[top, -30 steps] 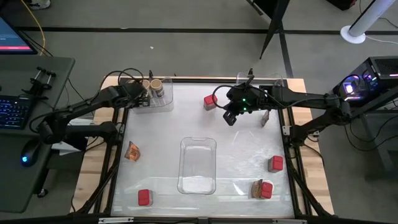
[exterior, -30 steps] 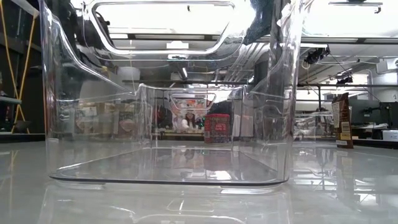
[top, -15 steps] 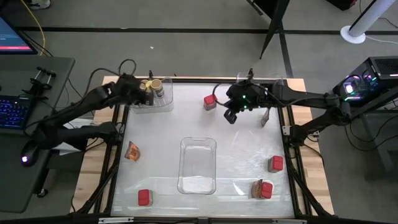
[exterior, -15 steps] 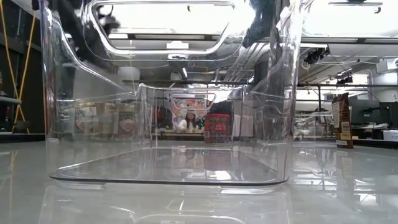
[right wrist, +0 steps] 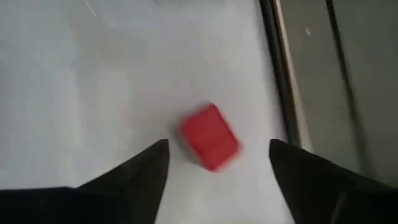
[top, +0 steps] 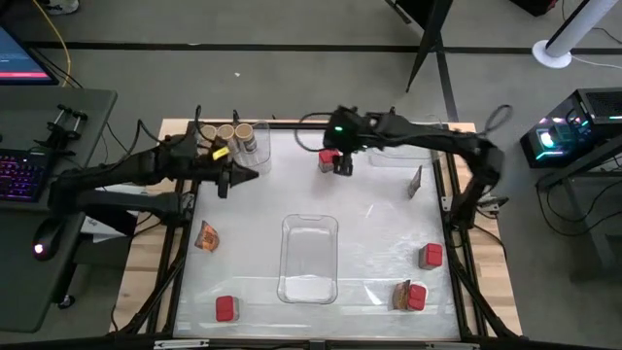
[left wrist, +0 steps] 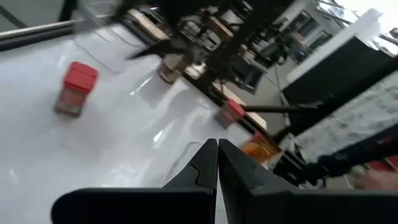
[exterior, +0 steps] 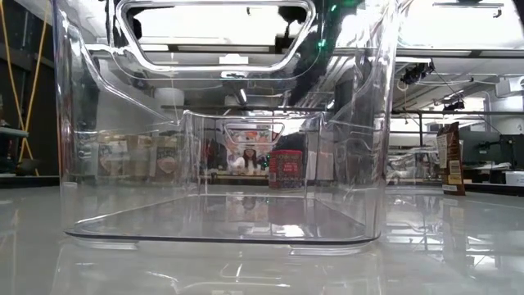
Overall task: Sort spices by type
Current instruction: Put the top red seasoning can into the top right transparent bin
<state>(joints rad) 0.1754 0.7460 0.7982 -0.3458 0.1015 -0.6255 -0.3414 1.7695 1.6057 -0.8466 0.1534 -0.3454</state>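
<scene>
Your right gripper hangs wide open over a red box at the counter's far edge, the left gripper shut and empty, most spices unsorted.

1. A clear tray stands mid-table, well apart from my right pincer, toward the table's front edge.
2. A second clear tray sits just beside my left pincer.
3. A third clear tray lies near my right pincer, on its outer side.
4. A keyboard and a mouse rest on the side desk, well beyond my left pincer.
</scene>
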